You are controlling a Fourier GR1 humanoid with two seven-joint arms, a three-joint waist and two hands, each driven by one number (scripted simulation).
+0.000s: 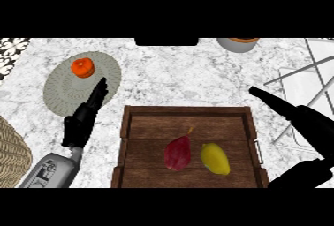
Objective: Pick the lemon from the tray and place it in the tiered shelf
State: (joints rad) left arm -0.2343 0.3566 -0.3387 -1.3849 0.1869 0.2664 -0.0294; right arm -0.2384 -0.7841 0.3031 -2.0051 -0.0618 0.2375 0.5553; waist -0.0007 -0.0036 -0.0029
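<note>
Low in the middle of a white marble table (195,79): a dark wooden tray (189,111) with raised walls. Inside it, right of centre, the yellow lemon (215,159), flat on the tray floor, touched by neither hand. Just left of the lemon, across a thin gap, a reddish-purple fruit (178,152) with a short stem at its upper end.

At the left, beside the tray's left wall, the left hand (81,126): black, fingers straight and together, pointed away from the robot, tips over the right side of a round grey plate (62,95); nothing held. On the far part of that plate, a small orange object (82,67).

At the right, the right hand (308,126): spread open, fingers straight and angled toward the upper left, thumb lower down near the tray's right corner; nothing held, up and to the right of the lemon. Beyond it, along the right edge, the white wire tiered shelf (316,75).

At the far edge, a grey cup (236,45). In the lower left corner, part of a wicker basket (12,152).
</note>
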